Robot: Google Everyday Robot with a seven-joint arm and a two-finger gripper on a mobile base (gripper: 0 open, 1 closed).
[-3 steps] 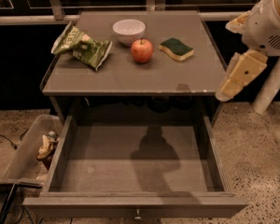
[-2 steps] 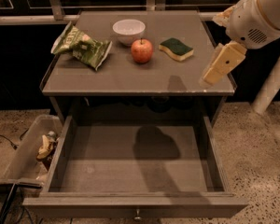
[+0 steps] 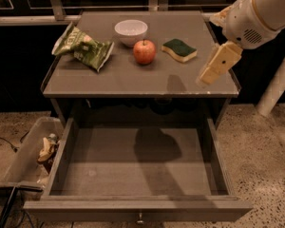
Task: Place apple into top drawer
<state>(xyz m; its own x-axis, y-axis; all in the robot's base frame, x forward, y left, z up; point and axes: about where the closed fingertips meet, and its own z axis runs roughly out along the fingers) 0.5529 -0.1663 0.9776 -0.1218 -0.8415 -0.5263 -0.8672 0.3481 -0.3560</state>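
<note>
The red apple stands on the grey table top, just in front of the white bowl and left of a green sponge. The top drawer is pulled fully open below the table, and its inside holds nothing. My gripper hangs above the right front part of the table top, to the right of the apple and well apart from it. It holds nothing that I can see.
A green chip bag lies on the left of the table top. A clear plastic bin with small items stands on the floor left of the drawer. A white post stands at the right.
My arm and gripper have moved left, from beyond the table's right edge to over its right front part. The apple and drawer have not moved.
</note>
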